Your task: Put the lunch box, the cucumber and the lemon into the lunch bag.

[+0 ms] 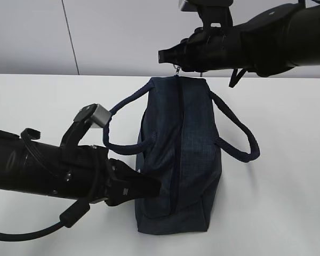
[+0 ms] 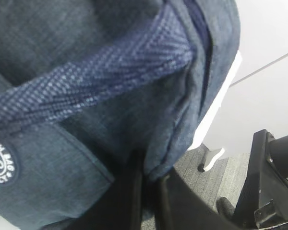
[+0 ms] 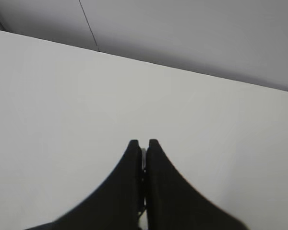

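While the lunch bag stands upright on the white table, both arms are at it from opposite ends. The left gripper reaches in low from the left and meets the bag's near bottom corner; in the left wrist view its fingers are drawn together with a fold of the navy fabric pinched between them, just below the woven handle and beside the round white logo. The right gripper comes in from the upper right, above the bag's far end, and the zipper pull hangs just beneath it. In the right wrist view its fingers are pressed tight, with a thin sliver of pale metal between them, probably the ring pull, though it is too small to be sure. The zipper runs closed along the top of the bag. The two loop handles fall to either side.
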